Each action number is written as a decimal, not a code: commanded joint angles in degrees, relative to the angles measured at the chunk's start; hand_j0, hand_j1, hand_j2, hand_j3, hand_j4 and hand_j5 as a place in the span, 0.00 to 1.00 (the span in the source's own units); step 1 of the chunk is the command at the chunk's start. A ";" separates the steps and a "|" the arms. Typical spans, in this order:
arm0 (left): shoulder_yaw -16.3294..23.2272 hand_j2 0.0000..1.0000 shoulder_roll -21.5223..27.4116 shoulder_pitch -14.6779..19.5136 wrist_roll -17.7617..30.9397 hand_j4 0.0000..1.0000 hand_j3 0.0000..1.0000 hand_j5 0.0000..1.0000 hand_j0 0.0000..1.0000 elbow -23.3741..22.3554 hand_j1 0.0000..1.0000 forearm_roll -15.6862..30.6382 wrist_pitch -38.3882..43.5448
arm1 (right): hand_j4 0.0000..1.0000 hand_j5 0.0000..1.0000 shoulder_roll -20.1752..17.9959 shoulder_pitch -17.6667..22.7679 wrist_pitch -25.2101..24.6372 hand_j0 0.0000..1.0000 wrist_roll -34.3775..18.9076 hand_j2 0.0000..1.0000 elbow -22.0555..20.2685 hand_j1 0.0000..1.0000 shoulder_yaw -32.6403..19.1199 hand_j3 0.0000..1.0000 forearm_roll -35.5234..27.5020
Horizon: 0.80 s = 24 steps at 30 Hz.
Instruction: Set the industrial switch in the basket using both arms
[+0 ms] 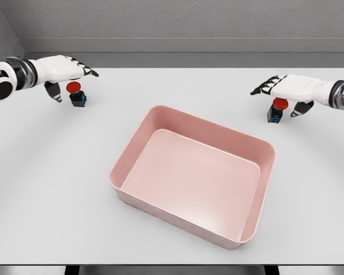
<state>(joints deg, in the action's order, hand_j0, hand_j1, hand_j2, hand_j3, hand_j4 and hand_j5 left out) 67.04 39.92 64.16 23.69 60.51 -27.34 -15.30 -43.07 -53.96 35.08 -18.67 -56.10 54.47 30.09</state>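
— Two switches on the tabletop (40,189)?
— Yes. One switch (76,94) stands far left, under my left hand (62,73); the other switch (277,110) far right, under my right hand (286,90).
— Gripping?
— No, both hands hover, fingers spread, thumbs down beside the red caps.
— Basket?
— Pink basket (249,229) sits between, nothing in it.

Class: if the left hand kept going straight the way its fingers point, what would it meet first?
Probably nothing: the left hand points right along the table's far side, passing above its red-capped switch. Depth is uncertain.
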 commanded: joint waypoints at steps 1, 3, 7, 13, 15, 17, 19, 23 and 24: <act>0.10 1.00 -0.64 -0.09 0.04 1.00 1.00 1.00 1.00 -0.48 1.00 -0.61 0.18 | 1.00 1.00 1.23 0.00 -0.08 1.00 -0.05 1.00 2.13 1.00 -0.16 1.00 0.59; 0.10 1.00 -1.87 0.09 0.04 1.00 1.00 1.00 1.00 -1.45 1.00 -1.66 0.44 | 1.00 1.00 1.23 0.00 -0.08 1.00 -0.05 1.00 2.66 1.00 -0.07 1.00 0.67; 0.10 1.00 -2.57 0.09 -0.05 1.00 1.00 1.00 1.00 -2.33 1.00 -1.75 1.59 | 1.00 1.00 1.32 0.09 -0.08 1.00 -0.05 1.00 3.28 1.00 -0.25 1.00 2.17; 0.10 1.00 -5.38 0.00 -0.14 1.00 1.00 1.00 1.00 -8.04 1.00 -2.89 2.11 | 1.00 1.00 1.41 0.09 -0.08 1.00 -0.05 1.00 3.98 1.00 -0.33 1.00 2.26; 0.19 1.00 -5.82 0.00 -0.14 1.00 1.00 1.00 1.00 -8.65 1.00 -2.98 2.11 | 1.00 1.00 1.50 0.09 -0.08 1.00 -0.05 1.00 4.07 1.00 -0.33 1.00 2.26; 1.33 1.00 -6.52 -0.09 -0.14 1.00 1.00 1.00 1.00 -10.15 1.00 -3.07 2.20 | 0.95 0.95 1.41 0.09 -0.08 0.95 0.04 0.95 4.16 0.95 -0.33 0.95 2.61; 2.21 1.00 -6.96 -0.09 -0.23 1.00 1.00 1.00 1.00 -10.15 1.00 -3.07 3.70 | 0.92 0.92 1.41 0.09 -0.08 0.92 0.12 0.92 4.07 0.92 -0.33 0.92 3.22; 2.48 1.00 -7.23 -0.09 -0.23 1.00 1.00 1.00 1.00 -10.15 1.00 -3.15 3.78 | 0.92 0.92 1.41 0.26 -0.08 0.92 0.12 0.92 3.63 0.92 -0.33 0.92 2.96; 2.57 0.99 -7.23 -0.09 -0.40 0.99 0.99 0.99 0.99 -10.15 0.99 -3.33 3.78 | 0.92 0.92 1.41 0.26 -0.08 0.92 0.12 0.92 3.54 0.92 -0.33 0.92 2.96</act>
<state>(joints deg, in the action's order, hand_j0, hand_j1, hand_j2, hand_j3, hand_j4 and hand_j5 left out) 69.40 32.85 64.07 23.44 50.51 -30.62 -11.73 -41.62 -53.70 35.09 -18.58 -52.37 54.24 33.30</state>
